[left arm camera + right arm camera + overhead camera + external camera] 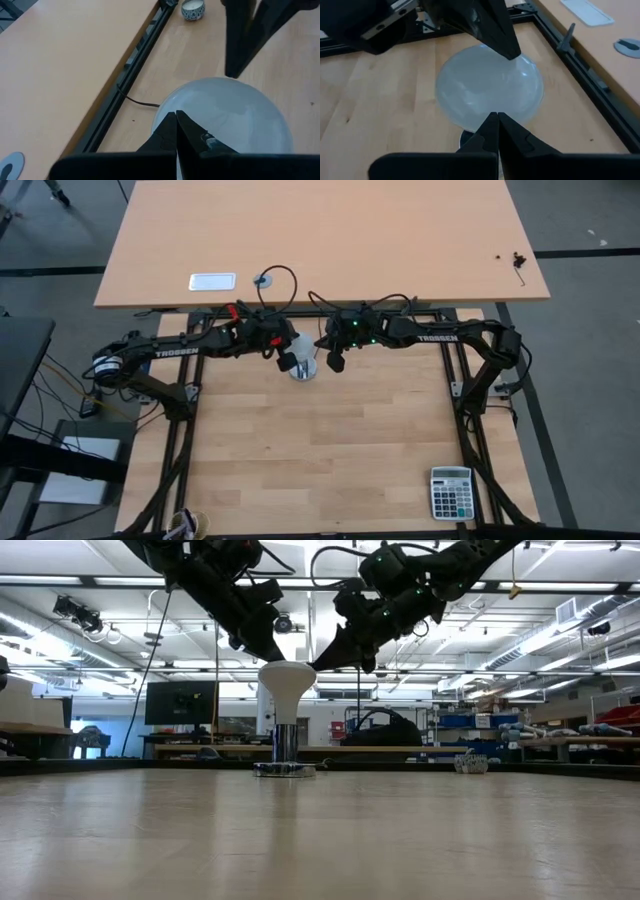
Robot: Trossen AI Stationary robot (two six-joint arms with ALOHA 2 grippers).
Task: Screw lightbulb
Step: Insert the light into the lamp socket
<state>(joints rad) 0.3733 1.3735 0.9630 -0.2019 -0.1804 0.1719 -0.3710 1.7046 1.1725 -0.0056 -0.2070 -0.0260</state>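
White funnel-shaped lightbulb (287, 690); upright

The lightbulb (286, 680) is showing a smooth, matt white head, frosted-looking and faintly glossy from above (489, 90). Its neck and round base (285, 769) are gleaming like polished metal. The table (330, 470) is showing pale wood planks with a smooth satin finish. Both grippers, left (176, 131) and right (497, 131), are looking like matt black plastic. The calculator (451, 492) is looking like grey plastic.
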